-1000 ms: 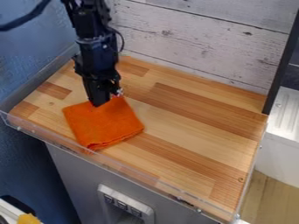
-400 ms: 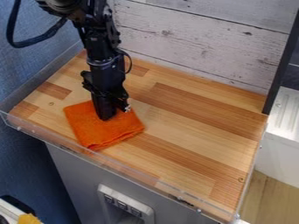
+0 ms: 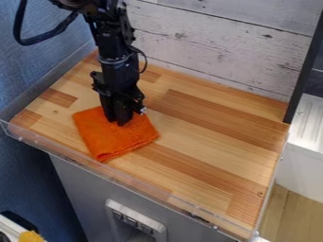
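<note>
The black gripper (image 3: 118, 120) points down onto the upper part of an orange cloth (image 3: 116, 139), near its back edge, and appears to touch it. The cloth lies folded into a rough square on the left half of the wooden tabletop (image 3: 208, 137), with layered folds along its front right edge. Part of its back edge is hidden behind the gripper.
A low transparent rim (image 3: 114, 175) runs along the table's front edge. White wooden boards (image 3: 214, 42) rise behind the table, a grey ledge borders its left side, and a dark post (image 3: 306, 71) stands at the back right corner.
From above the cloth's back edge, the gripper has come forward and to the right over the cloth. Most recently it has moved slightly right and back, and the cloth has shifted a little right.
</note>
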{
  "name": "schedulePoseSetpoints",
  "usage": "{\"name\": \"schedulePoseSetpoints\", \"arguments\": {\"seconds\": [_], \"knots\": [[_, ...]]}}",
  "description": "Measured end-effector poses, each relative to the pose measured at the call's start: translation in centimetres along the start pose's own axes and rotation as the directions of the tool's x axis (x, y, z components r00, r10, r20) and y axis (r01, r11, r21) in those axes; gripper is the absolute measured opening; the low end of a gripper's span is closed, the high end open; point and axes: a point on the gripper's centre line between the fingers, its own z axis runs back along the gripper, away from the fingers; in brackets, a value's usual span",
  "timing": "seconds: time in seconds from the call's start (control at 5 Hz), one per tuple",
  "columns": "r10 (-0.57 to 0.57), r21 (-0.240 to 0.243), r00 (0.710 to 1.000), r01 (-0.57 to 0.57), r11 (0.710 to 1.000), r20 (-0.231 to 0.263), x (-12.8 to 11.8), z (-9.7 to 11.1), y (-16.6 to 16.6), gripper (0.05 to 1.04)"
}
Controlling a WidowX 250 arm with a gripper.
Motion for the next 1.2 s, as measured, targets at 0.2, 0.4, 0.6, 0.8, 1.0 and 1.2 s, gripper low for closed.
{"name": "schedulePoseSetpoints", "arguments": {"seconds": [0.2, 0.4, 0.6, 0.8, 1.0, 1.2], "knots": [[0.031, -0.001, 1.000, -0.031, 1.000, -0.003, -0.02, 0.03, -0.01, 0.800], [0.062, -0.002, 0.998, -0.062, 0.998, -0.001, -0.11, 0.03, 0.24, 1.001], [0.090, -0.001, 0.996, -0.090, 0.996, 0.008, 0.05, 0.19, 0.64, 1.003], [0.116, -0.001, 0.993, -0.116, 0.993, 0.020, -0.12, 0.49, 0.92, 0.950], [0.115, -0.007, 0.993, -0.115, 0.993, 0.020, -0.59, 0.07, 0.83, 0.671], [0.107, -0.006, 0.994, -0.107, 0.994, 0.030, -0.89, 0.59, 0.62, 0.506]]}}
